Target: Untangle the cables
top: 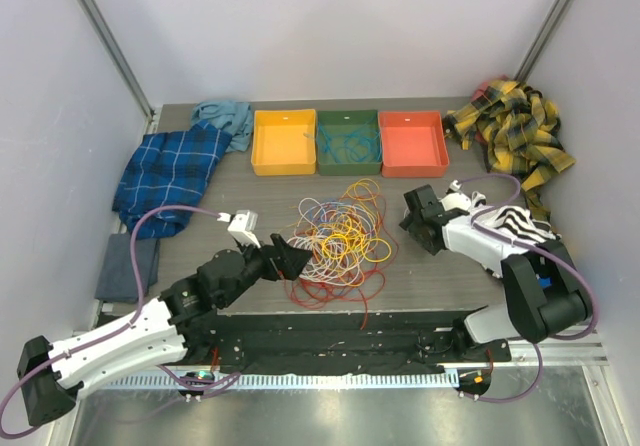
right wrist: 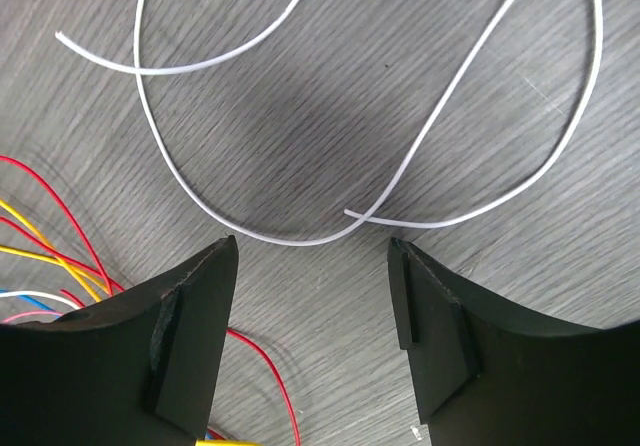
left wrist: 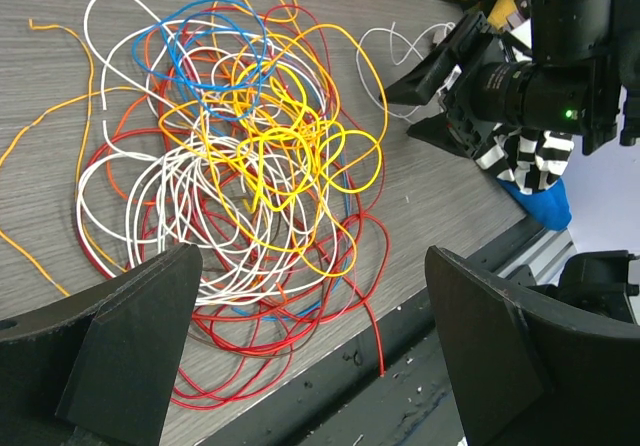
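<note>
The cables (top: 340, 236) lie in one loose tangle of red, orange, yellow, white and blue loops mid-table. In the left wrist view the tangle (left wrist: 240, 156) fills the space ahead of my left gripper (left wrist: 312, 266), whose fingers stand wide open and hold nothing. From above, the left gripper (top: 295, 258) sits at the tangle's near-left edge. My right gripper (top: 412, 221) is open to the right of the pile. In its own view the right gripper (right wrist: 312, 244) hovers just short of a separate white cable loop (right wrist: 290, 241), with a red cable (right wrist: 266, 362) under its left finger.
Yellow (top: 284, 142), green (top: 348, 142) and red (top: 412, 143) bins line the back. A blue plaid cloth (top: 170, 171) and grey cloth (top: 128, 269) lie left, a yellow plaid cloth (top: 515, 131) back right. One red cable end (top: 365, 311) hangs over the front edge.
</note>
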